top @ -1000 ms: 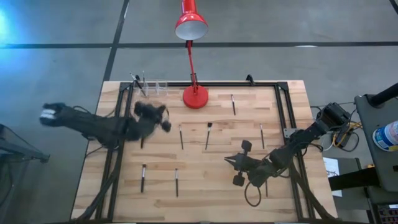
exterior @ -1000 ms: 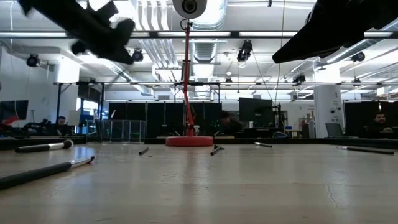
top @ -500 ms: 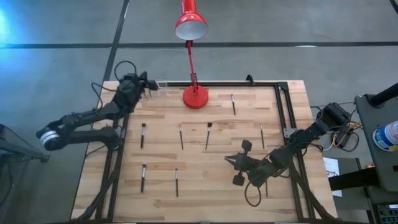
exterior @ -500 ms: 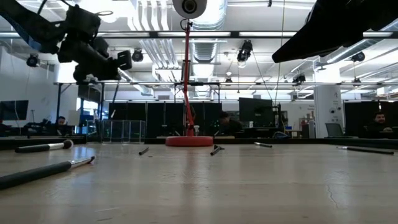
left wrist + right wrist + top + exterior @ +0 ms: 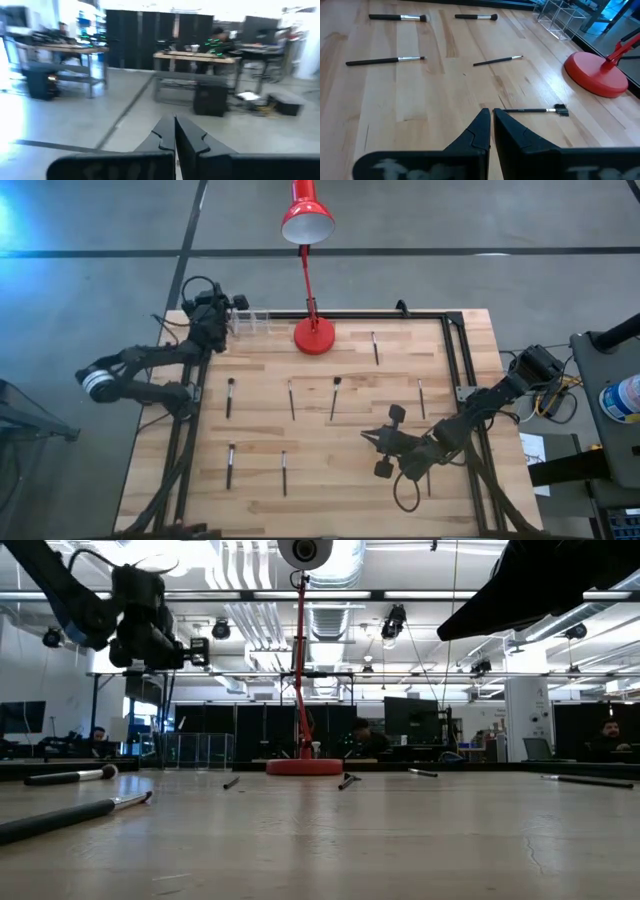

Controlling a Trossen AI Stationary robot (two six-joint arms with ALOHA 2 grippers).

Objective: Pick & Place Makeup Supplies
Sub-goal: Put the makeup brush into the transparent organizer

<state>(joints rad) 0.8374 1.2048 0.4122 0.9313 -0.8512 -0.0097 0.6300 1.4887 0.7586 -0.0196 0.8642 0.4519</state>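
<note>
step: next pick | left end effector (image 5: 236, 304) clenched empty above clear acrylic organizer (image 5: 256, 321) | thin dark makeup brushes (image 5: 229, 396) lie scattered on wooden surface (image 5: 330, 470) | advice: release wide, descend centred on one handle | right end effector (image 5: 382, 442) clenched, waiting

A red desk lamp (image 5: 313, 335) stands on the wooden table (image 5: 330, 470), just beside a clear organizer (image 5: 252, 322).

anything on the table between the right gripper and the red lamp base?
Yes: one brush lies on the wood between the shut right gripper and the red lamp base, seen in the right wrist view.
</note>
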